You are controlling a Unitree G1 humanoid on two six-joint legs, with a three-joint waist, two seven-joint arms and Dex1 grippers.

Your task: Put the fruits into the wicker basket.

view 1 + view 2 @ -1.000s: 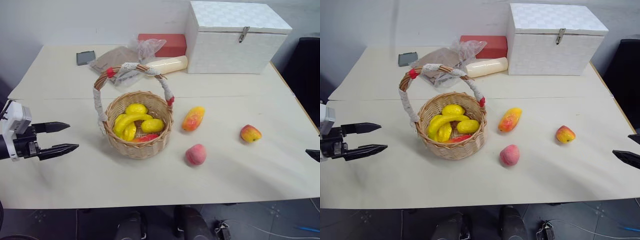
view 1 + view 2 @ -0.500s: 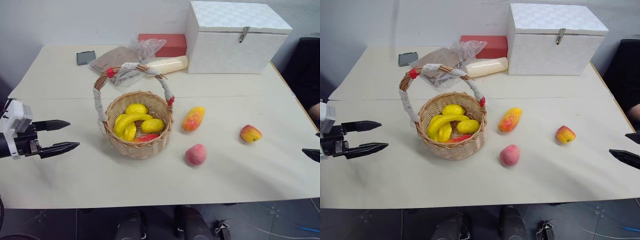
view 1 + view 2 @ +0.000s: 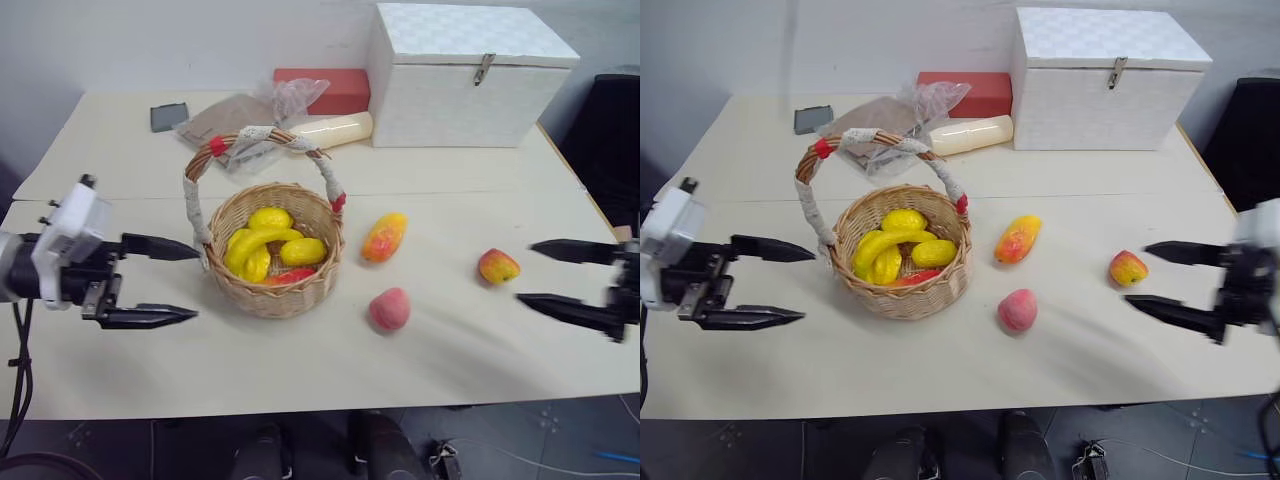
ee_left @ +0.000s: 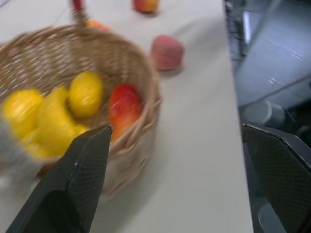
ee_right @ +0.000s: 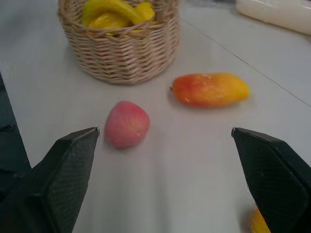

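I see the wicker basket (image 3: 272, 262) standing on the pale surface (image 3: 450, 350), a bit left of the middle. Inside it there are yellow bananas and lemons (image 3: 265, 245) and one red piece (image 4: 124, 108) against the near wall. The three fruits lie on the surface to the right of the basket, none of them in it. The mango (image 3: 386, 237) is just beside the basket, the peach (image 3: 390, 309) is nearer to me and a little apart from the mango, and the small red-and-yellow fruit (image 3: 498, 266) is farther right, well apart from both.

My left gripper (image 3: 172, 281) hangs at the left side of the basket, its tips near the basket wall but not touching it. Its jaws are spread wide and nothing is between them. My right gripper (image 3: 545, 273) is at the right, pointing toward the middle. Its jaws are also spread wide and empty, and the small red-and-yellow fruit lies just before the tips.

At the far side of the surface stand a white box (image 3: 470, 72), a red box (image 3: 322, 89), a cream bottle (image 3: 335, 129), a plastic bag (image 3: 250, 115) and a dark phone (image 3: 169, 116).
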